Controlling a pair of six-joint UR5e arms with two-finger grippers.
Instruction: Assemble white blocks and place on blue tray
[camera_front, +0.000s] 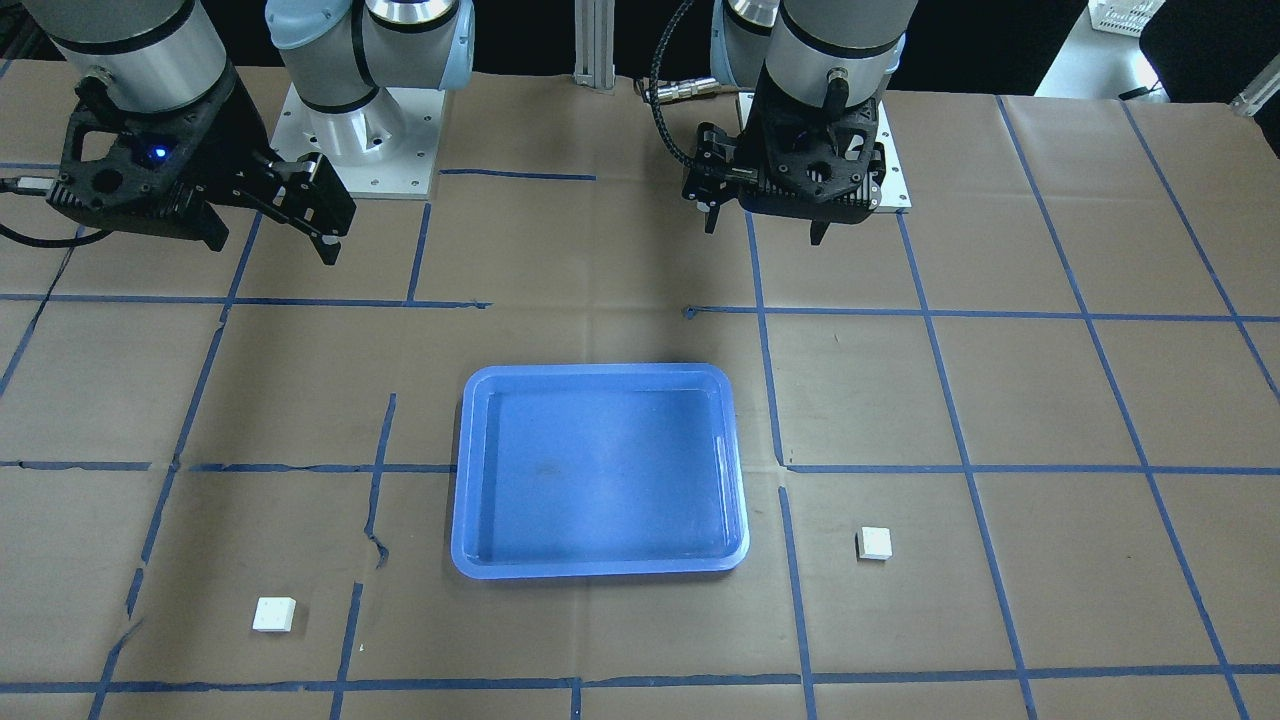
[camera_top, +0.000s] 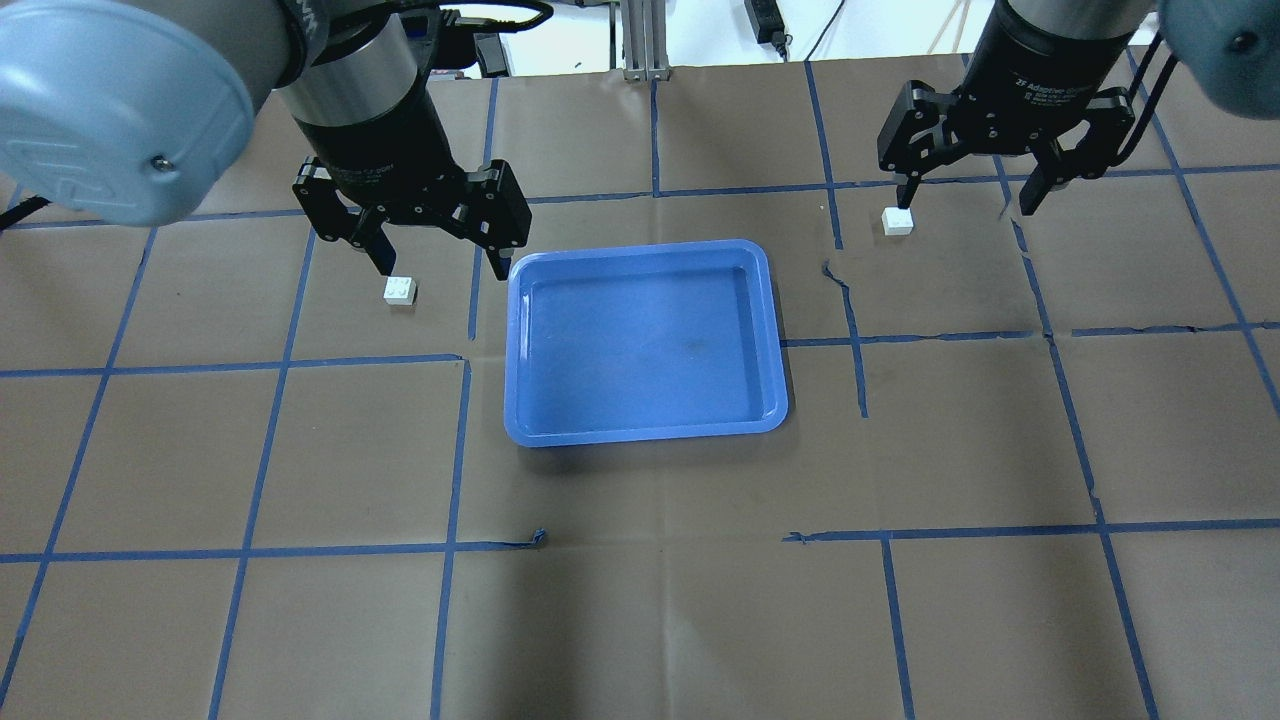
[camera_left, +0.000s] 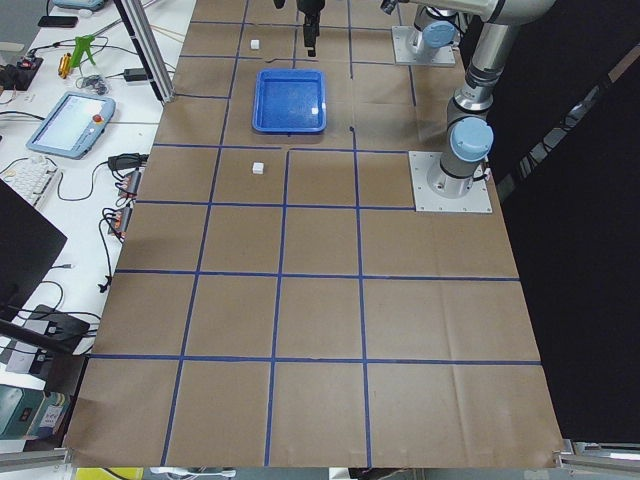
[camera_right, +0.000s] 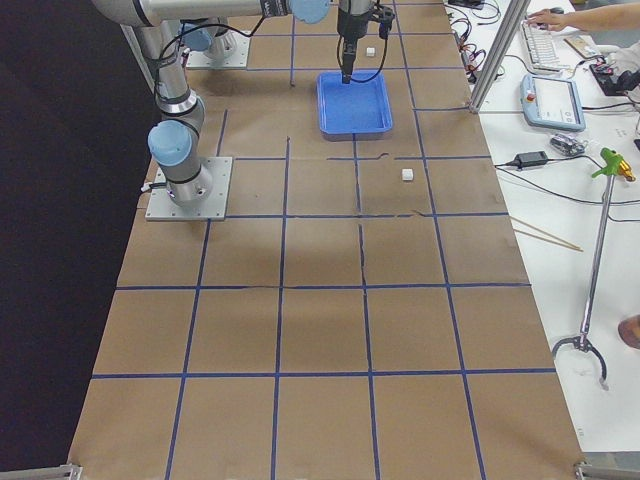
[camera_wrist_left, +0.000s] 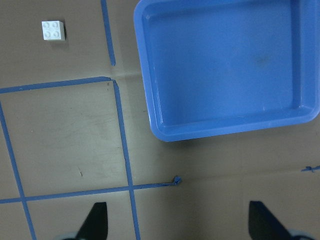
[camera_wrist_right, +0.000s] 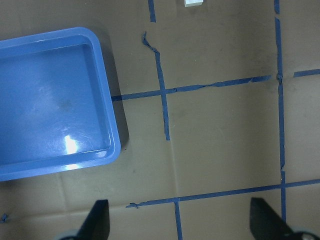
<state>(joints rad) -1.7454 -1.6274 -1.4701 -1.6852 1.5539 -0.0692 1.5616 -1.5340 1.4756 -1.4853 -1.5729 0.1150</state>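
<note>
The blue tray (camera_front: 470, 560) (camera_top: 520, 435) lies empty at the table's middle. One white block (camera_front: 875, 543) (camera_top: 400, 290) sits on the table on my left of the tray and shows in the left wrist view (camera_wrist_left: 53, 30), studs up. The other white block (camera_front: 273, 613) (camera_top: 897, 221) sits on my right of the tray, cut by the top edge of the right wrist view (camera_wrist_right: 194, 2). My left gripper (camera_front: 764, 232) (camera_top: 440, 268) and right gripper (camera_front: 272, 245) (camera_top: 965, 203) are both open and empty, held high above the table, apart from the blocks.
Brown paper with a blue tape grid covers the table (camera_top: 650, 600). Both arm bases (camera_front: 350, 140) stand on plates at the robot's edge. The tray shows in both wrist views (camera_wrist_left: 150, 75) (camera_wrist_right: 112, 100). A side bench with a pendant (camera_left: 68, 122) and cables lies beyond the table's far edge.
</note>
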